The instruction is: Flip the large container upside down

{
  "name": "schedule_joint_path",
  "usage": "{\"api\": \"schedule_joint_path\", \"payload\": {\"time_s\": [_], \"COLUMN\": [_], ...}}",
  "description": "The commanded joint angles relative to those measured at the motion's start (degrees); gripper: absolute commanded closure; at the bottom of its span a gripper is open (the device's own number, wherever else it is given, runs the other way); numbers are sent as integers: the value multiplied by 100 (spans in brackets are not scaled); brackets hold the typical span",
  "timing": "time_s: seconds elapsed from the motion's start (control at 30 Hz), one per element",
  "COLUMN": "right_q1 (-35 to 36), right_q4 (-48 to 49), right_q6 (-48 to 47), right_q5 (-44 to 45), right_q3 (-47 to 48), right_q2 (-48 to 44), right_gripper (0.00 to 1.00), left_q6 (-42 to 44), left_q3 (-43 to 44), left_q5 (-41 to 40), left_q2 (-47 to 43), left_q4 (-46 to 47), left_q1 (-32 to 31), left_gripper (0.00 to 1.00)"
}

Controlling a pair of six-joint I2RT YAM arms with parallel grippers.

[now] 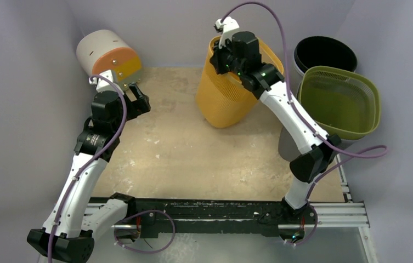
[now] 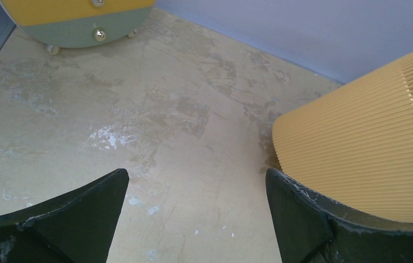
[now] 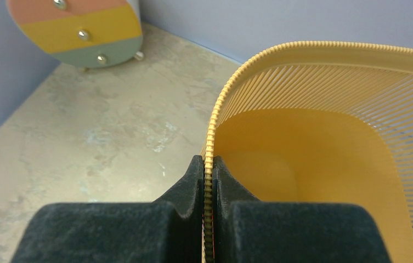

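My right claw (image 3: pixel 208 164) is clamped tight on the rim of the large yellow container (image 3: pixel 314 159), one finger inside the wall and one outside, with the thin ribbed edge pinched between. The container sits at the far middle of the table (image 1: pixel 193 159), mouth up and leaning, its lower edge on the surface. My left claw (image 2: pixel 196 181) is spread wide and grips nothing. It hangs over bare table left of the container, apart from it. A striped round drawer unit (image 1: pixel 108 55) is in the far left corner.
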Motion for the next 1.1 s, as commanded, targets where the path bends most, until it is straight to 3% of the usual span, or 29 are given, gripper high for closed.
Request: {"api": "schedule_joint_path", "payload": {"time_s": [0.0, 0.23, 0.33, 0.6, 0.8, 0.87, 0.97, 1.07], "right_q1": [288, 577, 595, 614, 612, 614, 597, 442], "right_q4": [684, 831, 909, 836, 871, 808, 552, 232], "right_q6": [-572, -621, -606, -669, -725, -722, -599, -388], "right_q5": [782, 1277, 1355, 1497, 1757, 1935, 2553, 3287], "right_q3": [404, -96, -329, -357, -147, -126, -53, -22], "right_q2": [25, 201, 173, -60, -610, -812, -998, -1114], "right_gripper": [100, 100, 89, 42, 22, 2, 0, 0], "left_q6": [23, 32, 41, 220, 329, 170, -188, -329], "left_q3": [121, -117, -192, -244, 95, 351, 893, 1704], "left_q5": [-100, -77, -78, 31, 548, 839, 1032, 671], "left_q2": [19, 3, -15, -43, 162, 341, 667, 1160], "left_q4": [36, 76, 90, 150, 217, 254, 279, 120], "left_q1": [-26, -26, -26, -26, -26, -41, -239, -839], "left_gripper": [8, 8, 8, 9, 7, 7, 7, 7]}}
